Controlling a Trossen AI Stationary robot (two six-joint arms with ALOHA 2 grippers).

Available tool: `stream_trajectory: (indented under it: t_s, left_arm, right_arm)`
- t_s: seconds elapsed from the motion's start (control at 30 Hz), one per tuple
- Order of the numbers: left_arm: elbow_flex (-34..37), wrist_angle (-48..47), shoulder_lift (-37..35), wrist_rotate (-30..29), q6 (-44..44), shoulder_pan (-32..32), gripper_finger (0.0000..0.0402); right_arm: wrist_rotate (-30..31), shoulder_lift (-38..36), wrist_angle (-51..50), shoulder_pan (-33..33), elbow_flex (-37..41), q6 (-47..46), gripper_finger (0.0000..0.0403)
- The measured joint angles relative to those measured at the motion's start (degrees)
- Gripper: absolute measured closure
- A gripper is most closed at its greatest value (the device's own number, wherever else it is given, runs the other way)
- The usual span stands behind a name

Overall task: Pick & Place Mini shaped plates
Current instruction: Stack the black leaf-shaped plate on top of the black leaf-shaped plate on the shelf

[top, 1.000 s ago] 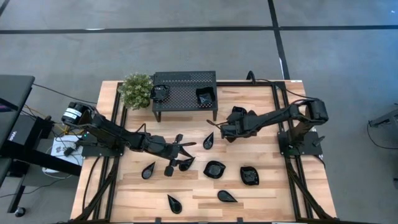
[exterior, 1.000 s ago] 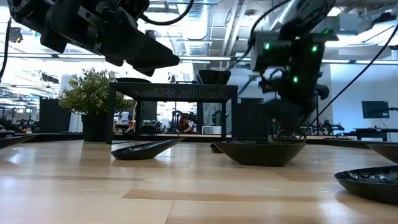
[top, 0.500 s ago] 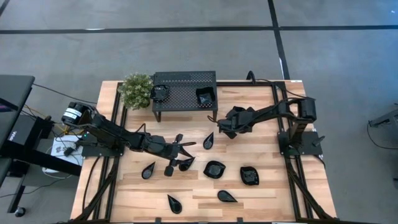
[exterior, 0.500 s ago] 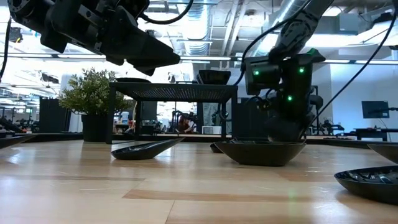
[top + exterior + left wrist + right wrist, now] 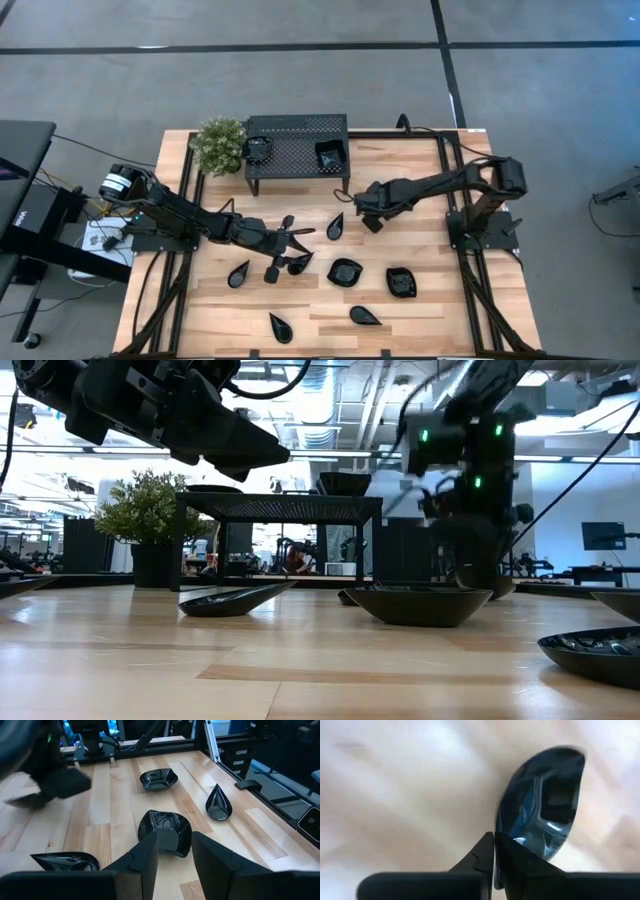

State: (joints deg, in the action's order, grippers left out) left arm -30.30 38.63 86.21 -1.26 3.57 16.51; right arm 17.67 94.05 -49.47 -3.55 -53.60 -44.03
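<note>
Several glossy black mini plates lie flat on the wooden table (image 5: 420, 240), among them a teardrop plate (image 5: 335, 226) and two squarish ones (image 5: 345, 271) (image 5: 401, 281). Two more plates (image 5: 260, 148) (image 5: 328, 152) sit on top of the black perforated rack (image 5: 297, 135). My right gripper (image 5: 366, 208) is right of the teardrop plate on the table, shut on another teardrop plate (image 5: 540, 805). My left gripper (image 5: 299, 232) hovers open at the table's middle left. In its wrist view (image 5: 175, 857) a squarish plate (image 5: 165, 832) lies beyond the fingers. My right gripper pinches the rim of the teardrop plate at its nearer end (image 5: 512, 840) between its two shut fingers. The plate sticks out forward past the fingertips, its hollow side showing. In the low view it hangs by the gripper (image 5: 497, 586), seemingly clear of the table.
A green potted plant (image 5: 218, 145) stands left of the rack at the far edge. More teardrop plates lie near the front (image 5: 280, 326) (image 5: 366, 315) and left (image 5: 238, 273). Bare wood shows right of the rack (image 5: 400, 160).
My right gripper has turned a little and shut on the teardrop plate. The plates on the table have stayed where they were.
</note>
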Motion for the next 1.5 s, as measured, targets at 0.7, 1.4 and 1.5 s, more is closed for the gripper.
stream_trajectory:
  t_s: [0.7,1.4,1.5]
  left_arm:
    - [-1.5,3.6,0.0,4.1,2.9,0.2,0.028]
    - [-1.8,3.8,0.0,3.5,5.5,0.0,0.0252]
    - [-1.8,3.8,0.0,3.4,5.4,0.0,0.0258]
  right_arm:
    - [-14.8,-8.4,44.9,23.6,-0.4,39.5,0.0399]
    - [-19.9,-6.6,47.5,19.9,-0.4,42.8,0.04]
    - [-19.8,-6.6,50.5,19.0,-0.4,46.9,0.04]
